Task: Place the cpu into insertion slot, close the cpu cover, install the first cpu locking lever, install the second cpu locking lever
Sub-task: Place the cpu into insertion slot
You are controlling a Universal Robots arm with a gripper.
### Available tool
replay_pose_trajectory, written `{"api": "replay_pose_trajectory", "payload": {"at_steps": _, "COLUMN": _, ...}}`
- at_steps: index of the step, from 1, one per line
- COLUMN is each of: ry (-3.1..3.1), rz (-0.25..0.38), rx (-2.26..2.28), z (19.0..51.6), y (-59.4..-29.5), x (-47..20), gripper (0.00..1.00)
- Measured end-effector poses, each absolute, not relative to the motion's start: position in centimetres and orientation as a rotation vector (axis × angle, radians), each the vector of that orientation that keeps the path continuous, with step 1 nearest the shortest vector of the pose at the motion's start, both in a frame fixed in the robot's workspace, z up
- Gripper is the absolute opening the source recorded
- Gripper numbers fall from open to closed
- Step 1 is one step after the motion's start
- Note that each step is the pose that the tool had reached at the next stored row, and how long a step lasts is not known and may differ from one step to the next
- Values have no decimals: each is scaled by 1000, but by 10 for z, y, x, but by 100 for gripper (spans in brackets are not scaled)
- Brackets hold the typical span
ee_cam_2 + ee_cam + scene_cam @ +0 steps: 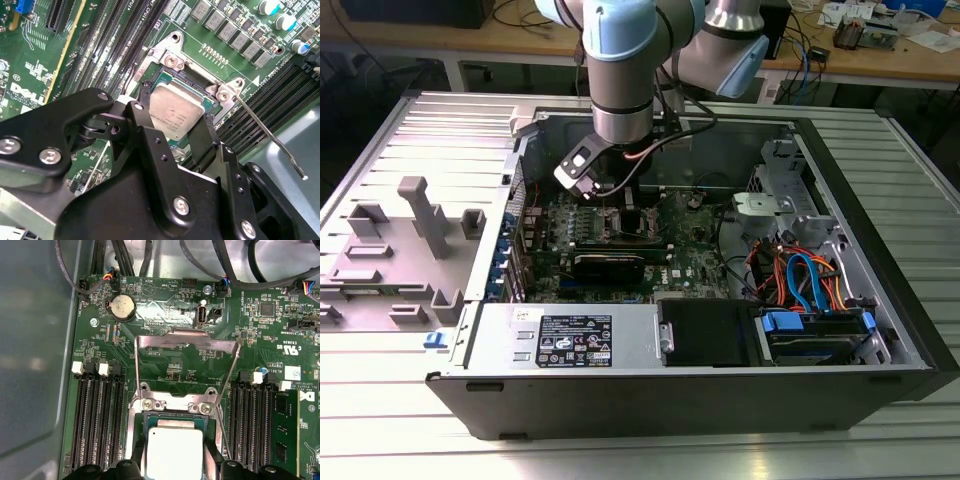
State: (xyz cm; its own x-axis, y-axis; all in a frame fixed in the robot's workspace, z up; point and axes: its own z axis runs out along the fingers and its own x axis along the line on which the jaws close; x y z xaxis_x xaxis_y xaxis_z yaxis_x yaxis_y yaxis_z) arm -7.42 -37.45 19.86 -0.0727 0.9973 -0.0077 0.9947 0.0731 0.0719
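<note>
The end effector (176, 115) is closed on the cpu (172, 447) at the insertion slot (170, 402), holding opposite edges. The chip looks light, stiff and likely fragile.

- In the second wrist view the claw (176, 111) body covers the near edge of the cpu (175, 117) and the near side of the insertion slot (161, 76).
- The claw touches the cpu.
- In the first wrist view the picture's edge cuts off part of the cpu (172, 452) and of the insertion slot (172, 415).
- In the exterior view the arm (620, 100) stands in front of the socket area of the motherboard (690, 245); parts there are too small to tell.
</note>
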Motion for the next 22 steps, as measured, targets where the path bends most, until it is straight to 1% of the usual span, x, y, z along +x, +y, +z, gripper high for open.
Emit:
{"api": "replay_pose_trajectory", "payload": {"at_steps": 3, "ry": 2261, "rz": 74, "rx": 2101, "z": 198, "y": -374, "x": -74, "gripper": 56}}
{"api": "replay_pose_trajectory", "payload": {"at_steps": 4, "ry": 2260, "rz": 74, "rx": 2101, "z": 199, "y": -374, "x": -74, "gripper": 62}}
{"api": "replay_pose_trajectory", "payload": {"at_steps": 22, "ry": 2264, "rz": 76, "rx": 2105, "z": 202, "y": -374, "x": -74, "gripper": 62}}
